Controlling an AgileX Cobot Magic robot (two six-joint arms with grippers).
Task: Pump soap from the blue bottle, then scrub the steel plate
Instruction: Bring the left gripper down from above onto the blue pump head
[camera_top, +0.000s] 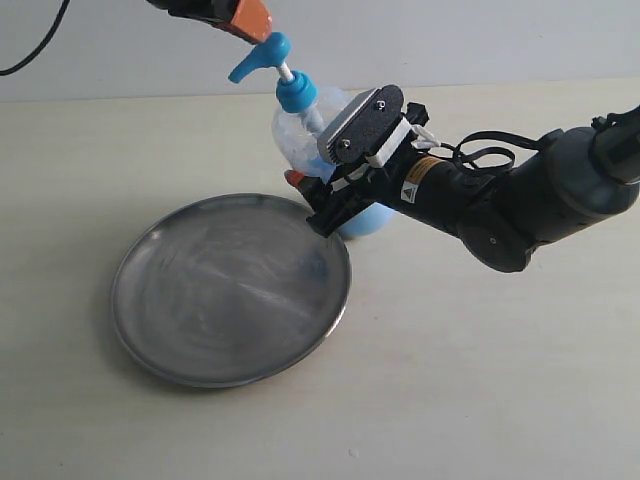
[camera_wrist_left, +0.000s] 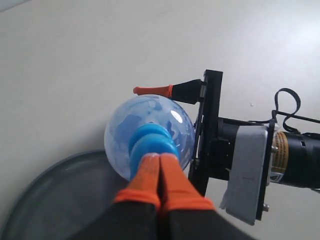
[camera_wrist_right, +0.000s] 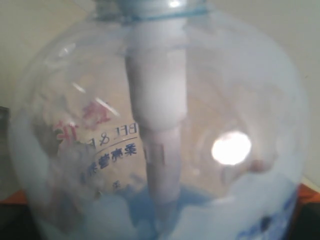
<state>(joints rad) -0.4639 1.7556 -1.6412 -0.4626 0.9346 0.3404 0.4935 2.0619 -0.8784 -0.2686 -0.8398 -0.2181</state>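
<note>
Beside steel plate (camera_top: 200, 300), right end effector (camera_top: 308, 202) clamps blue bottle (camera_top: 292, 135); left end effector (camera_wrist_left: 159, 175), fully closed, touches pump head (camera_top: 262, 52).

I saw the steel plate (camera_top: 200, 300) on the counter (camera_top: 500, 380) at lower left, the blue bottle (camera_top: 296, 135) at its upper-right rim, right end effector (camera_top: 309, 202) around it, left end effector (camera_top: 255, 20) above.

blue bottle (camera_top: 296, 136) hemmed by right tool (camera_top: 308, 202), left tool (camera_top: 250, 20) blocking its top, steel plate (camera_top: 225, 292) open above
</note>
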